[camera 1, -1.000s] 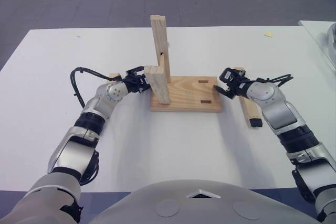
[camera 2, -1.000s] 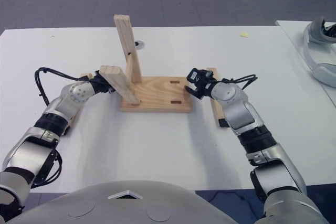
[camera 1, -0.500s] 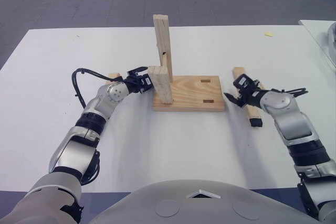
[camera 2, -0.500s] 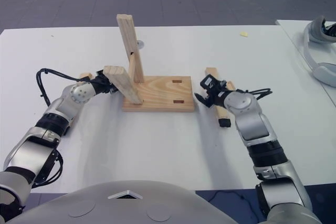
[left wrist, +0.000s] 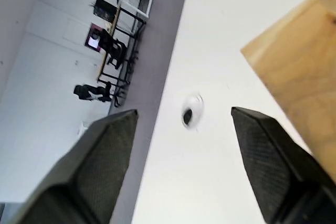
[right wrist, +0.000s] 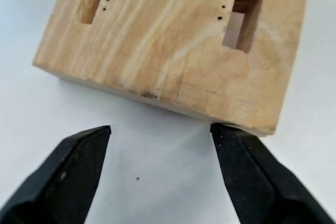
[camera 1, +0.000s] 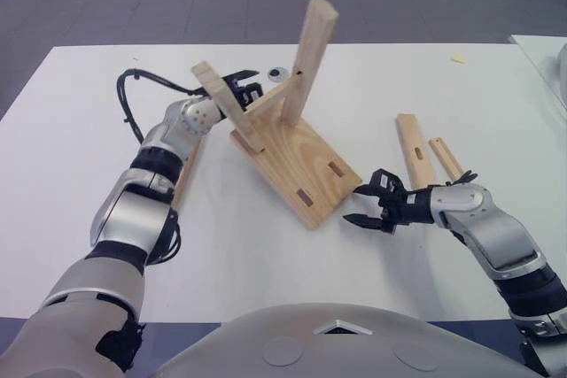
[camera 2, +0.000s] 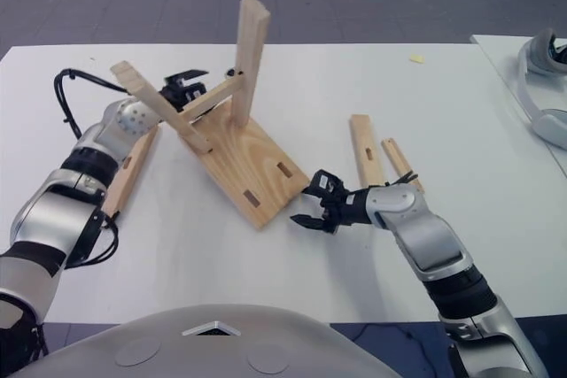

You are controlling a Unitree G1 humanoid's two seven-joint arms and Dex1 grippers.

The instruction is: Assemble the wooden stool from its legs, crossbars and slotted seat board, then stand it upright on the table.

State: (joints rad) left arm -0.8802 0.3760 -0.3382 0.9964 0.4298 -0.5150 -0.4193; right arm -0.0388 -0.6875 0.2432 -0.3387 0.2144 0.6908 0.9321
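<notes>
Since half a second ago the seat board has swung round and tipped off its flat rest: it now lies skewed on the desk, its near corner toward the right arm, its far end seemingly raised. Both fitted legs lean with it, the tall leg slanting up and away, the shorter leg slanting toward the left arm, with a crossbar apparently joining them. The left claw has gone up and back with the assembly and sits just behind the shorter leg. Its wrist view shows the fingers wide apart with bare desk between them; contact with the leg cannot be confirmed. The right claw has left the loose leg and now stands spread open at the board's near corner, gripping nothing, one fingertip at or just under the edge. Two slots remain unfilled. A thin loose crossbar lies just beside the loose leg. Another wooden piece lies partly hidden under the left forearm.
</notes>
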